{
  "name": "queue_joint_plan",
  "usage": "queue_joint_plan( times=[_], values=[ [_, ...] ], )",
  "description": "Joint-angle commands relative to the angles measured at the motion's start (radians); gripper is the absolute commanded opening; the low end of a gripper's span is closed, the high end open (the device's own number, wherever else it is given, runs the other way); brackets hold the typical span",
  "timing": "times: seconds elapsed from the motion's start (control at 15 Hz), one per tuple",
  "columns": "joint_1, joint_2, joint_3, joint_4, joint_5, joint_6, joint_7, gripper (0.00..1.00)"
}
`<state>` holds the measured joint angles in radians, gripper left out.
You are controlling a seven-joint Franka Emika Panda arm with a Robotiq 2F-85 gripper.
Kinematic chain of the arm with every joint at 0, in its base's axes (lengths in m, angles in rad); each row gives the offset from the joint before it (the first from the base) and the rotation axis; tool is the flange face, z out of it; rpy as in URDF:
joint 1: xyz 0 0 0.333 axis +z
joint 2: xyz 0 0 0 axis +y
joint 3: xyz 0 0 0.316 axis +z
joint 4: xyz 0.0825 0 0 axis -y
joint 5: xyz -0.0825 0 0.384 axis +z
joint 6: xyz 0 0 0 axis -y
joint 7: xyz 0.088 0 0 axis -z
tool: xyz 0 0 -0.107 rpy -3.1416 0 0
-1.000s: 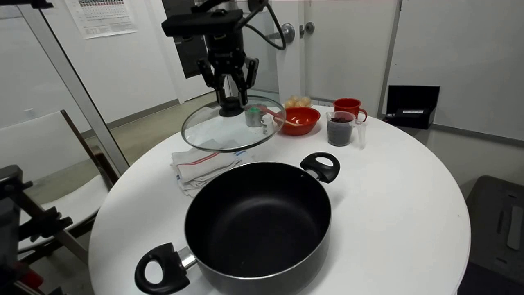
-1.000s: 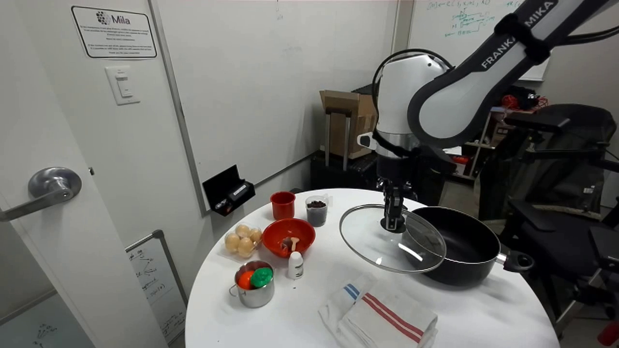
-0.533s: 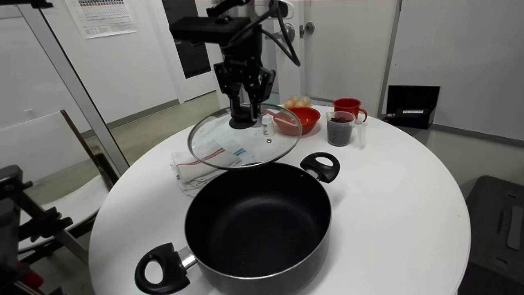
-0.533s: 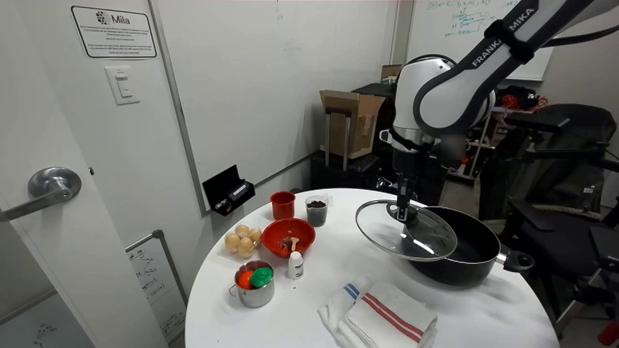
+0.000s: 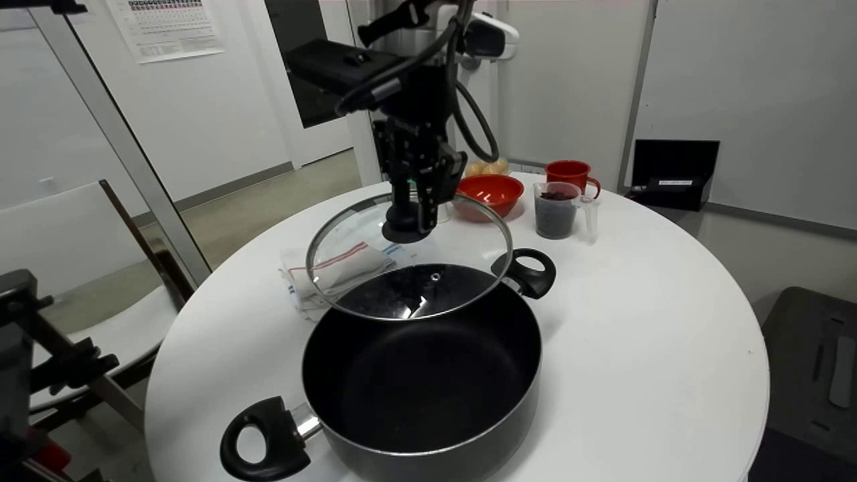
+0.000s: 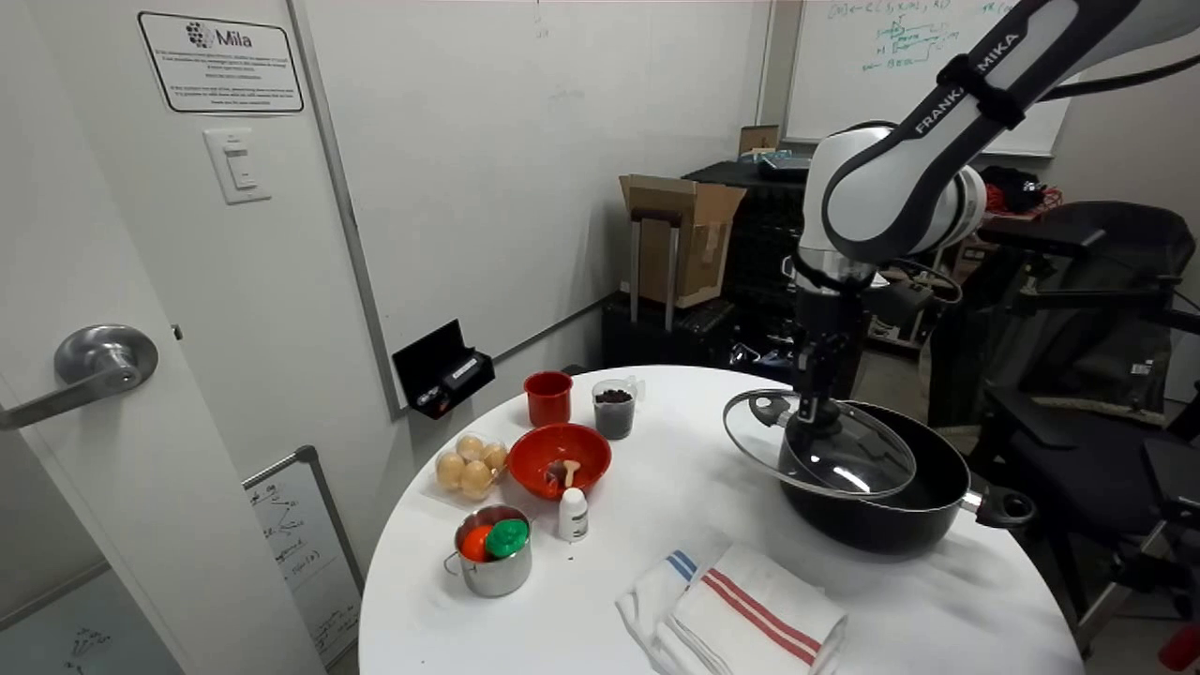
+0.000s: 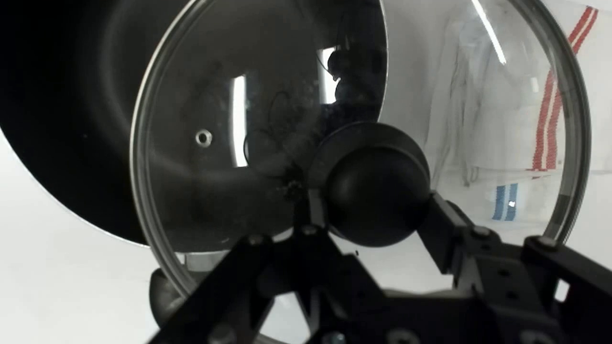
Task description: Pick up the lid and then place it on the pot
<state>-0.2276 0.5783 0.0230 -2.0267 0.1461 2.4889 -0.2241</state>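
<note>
The clear glass lid point(image 5: 435, 274) with a thin metal rim hangs in the air, close to level, in both exterior views point(image 6: 844, 464). My gripper point(image 5: 415, 213) is shut on the lid's dark centre knob; the wrist view shows a finger on each side of the knob point(image 7: 377, 196). The large black pot point(image 5: 495, 432) stands upright on the table and is uncovered. The lid is above the pot's towel-side edge, overlapping only part of its opening; the wrist view shows the pot's dark inside point(image 7: 62, 119) through and beside the glass. The fingertips are partly dark and hard to separate.
A folded striped towel point(image 6: 750, 609) lies beside the pot on the round white table point(image 5: 643, 348). A red bowl point(image 6: 560, 455), red mug point(image 6: 548, 398), measuring cup point(image 6: 614, 412), eggs point(image 6: 472, 469), metal cup point(image 6: 497, 567) and white bottle point(image 6: 573, 516) stand farther off. The pot's loop handles point(image 5: 268, 438) stick out.
My gripper has carried the lid toward the pot and lower; in an exterior view it now covers part of the pot's back. The pot, towel and other objects have not moved.
</note>
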Motion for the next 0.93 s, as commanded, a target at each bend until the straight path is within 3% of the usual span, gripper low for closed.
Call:
queue_joint_plan(
  times=[0.0, 0.87],
  values=[
    [-0.013, -0.031, -0.015, -0.038, 0.048, -0.007, 0.048, 0.25],
    [0.027, -0.026, -0.142, -0.076, 0.026, 0.044, 0.325, 0.25]
  ],
)
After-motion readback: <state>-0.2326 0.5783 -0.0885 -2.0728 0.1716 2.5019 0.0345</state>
